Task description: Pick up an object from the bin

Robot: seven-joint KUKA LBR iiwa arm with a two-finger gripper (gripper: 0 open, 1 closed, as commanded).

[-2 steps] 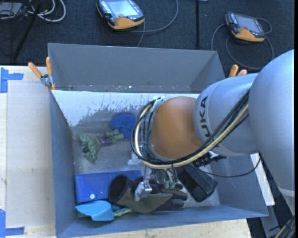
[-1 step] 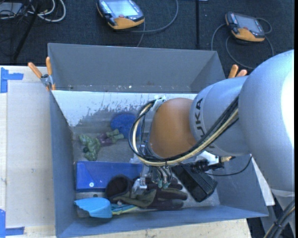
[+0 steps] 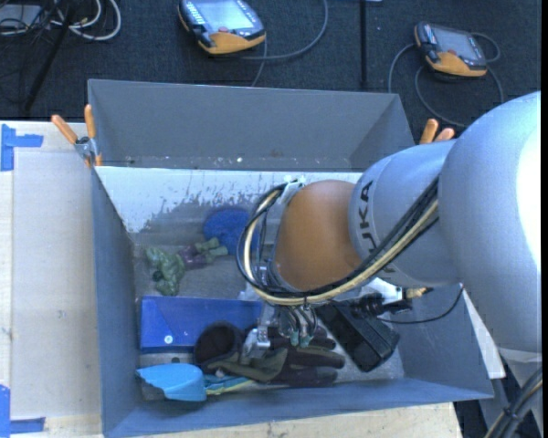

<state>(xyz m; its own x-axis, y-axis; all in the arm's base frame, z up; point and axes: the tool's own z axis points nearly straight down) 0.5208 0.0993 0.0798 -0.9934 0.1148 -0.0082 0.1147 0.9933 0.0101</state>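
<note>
The gripper (image 3: 288, 334) is low in the bin (image 3: 237, 126), over a dark heap (image 3: 274, 365) beside a blue box (image 3: 187, 322). I cannot tell if it is open.

Black lettering "KUKA", reading crosswise around the grey arm (image 3: 420, 208), at three o'clock of its orange cover (image 3: 315, 235)

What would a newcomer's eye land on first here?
The bulky silver arm with its orange wrist cover reaches in from the right, its gripper down in a heap of dark things by the grey metal bin's near wall. Left of it lie a flat blue rectangular box and, in the near left corner, a light-blue plastic scoop.
</note>
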